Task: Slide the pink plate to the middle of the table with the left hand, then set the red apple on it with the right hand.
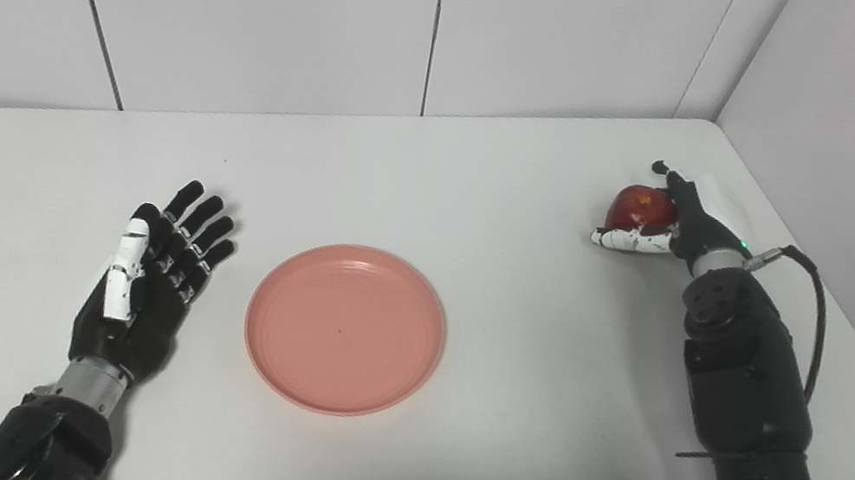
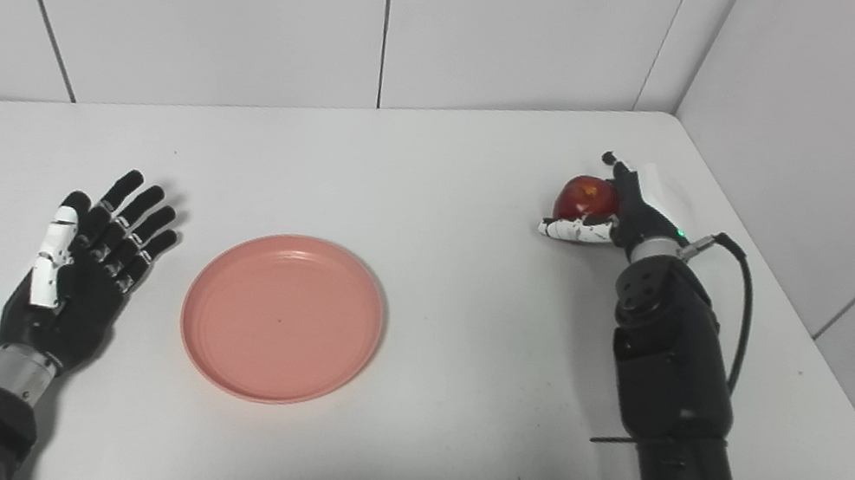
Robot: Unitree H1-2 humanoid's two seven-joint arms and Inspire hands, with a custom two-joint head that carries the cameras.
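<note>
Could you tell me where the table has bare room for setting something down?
Bare patches: between the pink plate and the right hand around the red apple; the far strip along the wall. Tightest: the gap between the plate and the open left hand.

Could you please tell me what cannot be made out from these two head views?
- Both views: the right hand covers the far side of the red apple; whether it is lifted off the table is unclear.
- Both views: the back of the left hand faces down, unseen.
- The pink plate hides its own underside.
</note>
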